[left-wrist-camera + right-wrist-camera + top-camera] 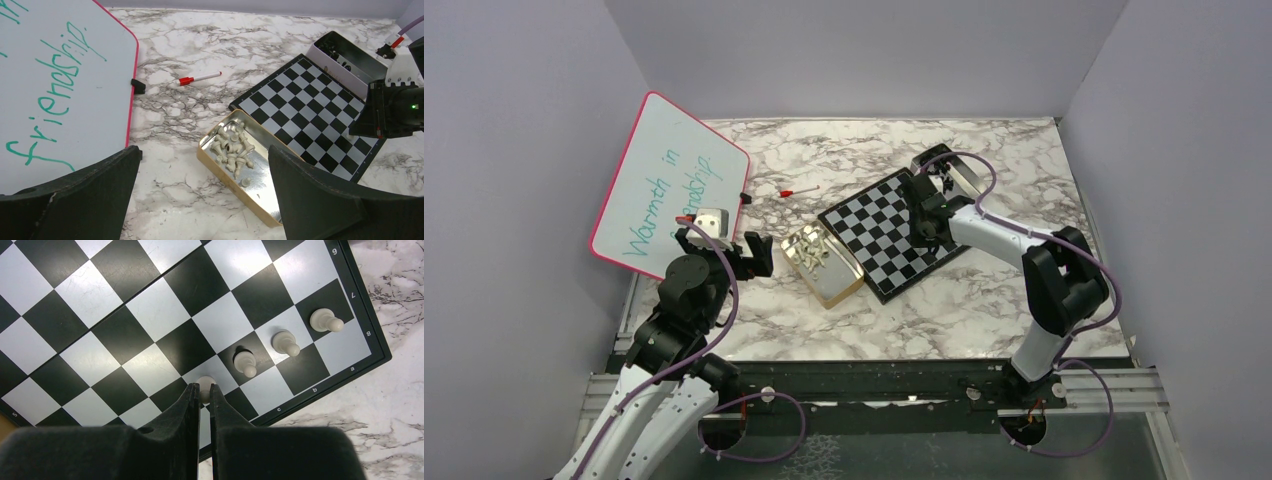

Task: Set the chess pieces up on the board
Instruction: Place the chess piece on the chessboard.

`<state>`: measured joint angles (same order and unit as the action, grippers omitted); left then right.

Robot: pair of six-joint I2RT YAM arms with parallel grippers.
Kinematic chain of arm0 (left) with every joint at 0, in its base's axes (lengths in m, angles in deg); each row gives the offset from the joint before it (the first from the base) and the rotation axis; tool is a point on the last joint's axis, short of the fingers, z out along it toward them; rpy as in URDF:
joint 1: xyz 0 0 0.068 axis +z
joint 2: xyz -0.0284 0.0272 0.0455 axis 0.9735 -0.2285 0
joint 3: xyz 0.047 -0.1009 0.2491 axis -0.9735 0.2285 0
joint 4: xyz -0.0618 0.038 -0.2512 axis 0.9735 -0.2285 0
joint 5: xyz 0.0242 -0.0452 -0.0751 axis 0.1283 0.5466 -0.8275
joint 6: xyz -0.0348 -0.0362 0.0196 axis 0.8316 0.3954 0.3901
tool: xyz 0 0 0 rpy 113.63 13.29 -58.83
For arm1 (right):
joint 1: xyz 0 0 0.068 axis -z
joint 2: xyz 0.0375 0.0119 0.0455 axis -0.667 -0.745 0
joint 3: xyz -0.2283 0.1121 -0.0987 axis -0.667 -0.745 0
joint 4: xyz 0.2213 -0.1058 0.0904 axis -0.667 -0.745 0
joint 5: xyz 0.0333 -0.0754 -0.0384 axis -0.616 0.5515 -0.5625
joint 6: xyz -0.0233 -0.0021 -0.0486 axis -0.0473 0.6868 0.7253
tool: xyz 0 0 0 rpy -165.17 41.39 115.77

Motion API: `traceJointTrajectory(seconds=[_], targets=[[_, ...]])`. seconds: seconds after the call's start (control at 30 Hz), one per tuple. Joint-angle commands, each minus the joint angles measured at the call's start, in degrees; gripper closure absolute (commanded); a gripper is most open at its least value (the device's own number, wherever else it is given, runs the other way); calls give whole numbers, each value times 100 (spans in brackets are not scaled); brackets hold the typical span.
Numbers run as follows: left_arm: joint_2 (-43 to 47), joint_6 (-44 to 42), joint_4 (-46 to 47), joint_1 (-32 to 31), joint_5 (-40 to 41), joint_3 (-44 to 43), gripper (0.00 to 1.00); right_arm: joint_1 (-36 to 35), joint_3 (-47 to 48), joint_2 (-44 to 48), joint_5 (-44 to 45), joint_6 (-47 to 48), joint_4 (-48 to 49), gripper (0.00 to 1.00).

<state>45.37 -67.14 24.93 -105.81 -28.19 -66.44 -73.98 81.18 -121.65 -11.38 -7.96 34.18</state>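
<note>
OK, right gripper [201,390] is clamped on a pale pawn [204,385], fingers pinching its head from both sides with only a narrow slit between them. That pawn is over a white square in the second row in from the lettered edge of the board [125,315]. Can't tell if its base is fully down.

Three more pale pawns [286,343] stand upright in the same row, on consecutive squares running out to the board's corner; the held one is on the next square along. Rest of the board in the wrist view is bare squares.

The board sits angled on the marble table [1024,150], roughly mid-table. The gold tin [220,170] is just beside its near-left edge, lid off, with a heap of pale pieces [231,147] tumbled inside. A second tin [350,55] sits against the board's far edge with dark pieces in it, too small to identify.

Left gripper [200,155] is spread wide, holding nothing, hovering near the gold tin on its left side.

Further left, a pink-framed whiteboard [669,190] is propped up with green handwriting on it. A red-capped marker [200,78] lies on the table between the whiteboard and the board.
</note>
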Motion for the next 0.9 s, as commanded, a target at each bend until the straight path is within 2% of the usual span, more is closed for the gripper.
traceJointTrajectory(seconds=[0.0,0.87], targets=[[-11,-42,139,-25,-58,29,1,32,-71,-93,-36,-59,129,86],[8,-33,139,-25,-66,28,1,41,-115,-102,122,-34,30,83]])
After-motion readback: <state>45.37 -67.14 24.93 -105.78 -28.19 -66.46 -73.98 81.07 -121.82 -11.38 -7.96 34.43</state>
